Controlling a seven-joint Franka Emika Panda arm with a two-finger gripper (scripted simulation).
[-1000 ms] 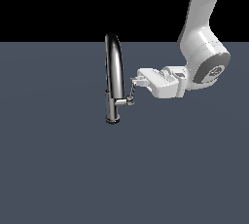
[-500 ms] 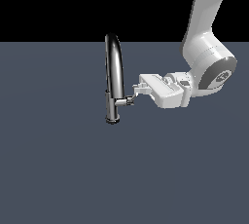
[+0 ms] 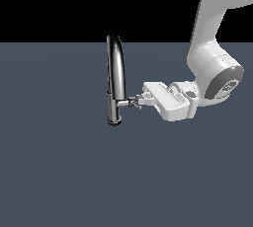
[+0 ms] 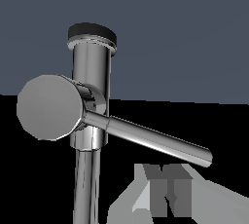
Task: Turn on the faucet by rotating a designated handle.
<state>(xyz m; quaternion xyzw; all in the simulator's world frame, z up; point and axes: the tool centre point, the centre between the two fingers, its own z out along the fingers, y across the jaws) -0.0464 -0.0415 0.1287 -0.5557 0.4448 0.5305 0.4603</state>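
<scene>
The handle [image 4: 146, 140], a thin chrome rod, juts from the side stub low on the faucet [image 3: 116, 80], which stands upright on the surface [image 3: 74, 171]. My claw [image 3: 136, 101] sits near the rod's tip; I cannot tell whether it is closed. If I push on the stub, not the rod, I judge nothing will rotate. No containers visible.
</scene>
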